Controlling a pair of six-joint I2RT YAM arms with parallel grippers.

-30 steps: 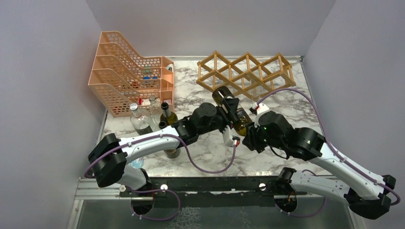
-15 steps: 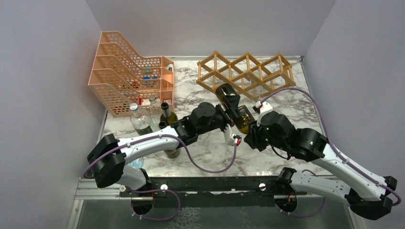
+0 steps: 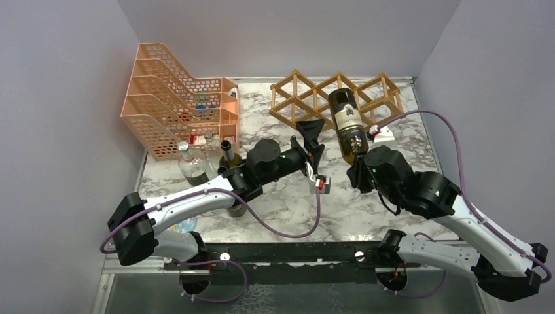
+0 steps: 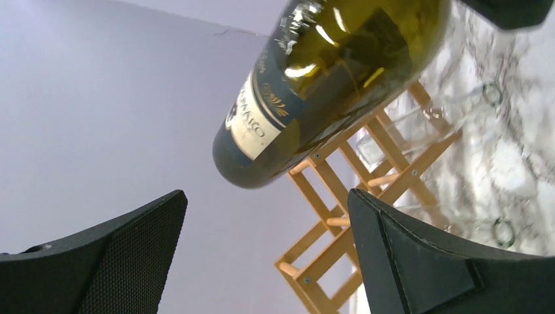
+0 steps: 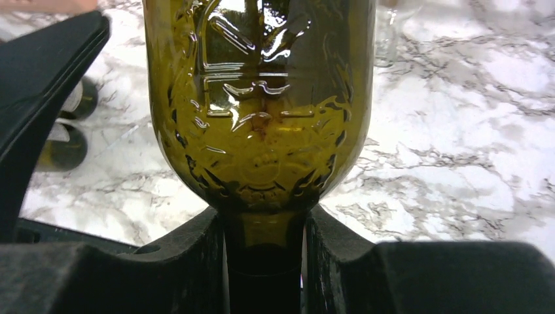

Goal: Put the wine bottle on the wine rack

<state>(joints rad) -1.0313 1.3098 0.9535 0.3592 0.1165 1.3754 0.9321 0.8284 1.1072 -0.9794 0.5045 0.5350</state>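
The dark green wine bottle (image 3: pixel 347 123) with a blue label is held in the air, base pointing toward the wooden lattice wine rack (image 3: pixel 307 98) at the back. My right gripper (image 3: pixel 359 161) is shut on its neck; in the right wrist view the gripper (image 5: pixel 264 258) clamps the neck under the bottle's shoulder (image 5: pixel 258 98). My left gripper (image 3: pixel 314 140) is open and empty, just left of the bottle. In the left wrist view its gripper (image 4: pixel 265 255) has widely spread jaws, with the bottle (image 4: pixel 314 85) above and the rack (image 4: pixel 353 196) behind.
An orange mesh tiered file tray (image 3: pixel 171 98) stands at the back left. Several other bottles (image 3: pixel 196 163) stand in front of it near the left arm. Walls close in at the back and on both sides. The marble tabletop (image 3: pixel 366 209) shows below the grippers.
My left gripper has let go of the bottle and opened. My right gripper has swung the bottle up and to the right, its base now over the rack's front.
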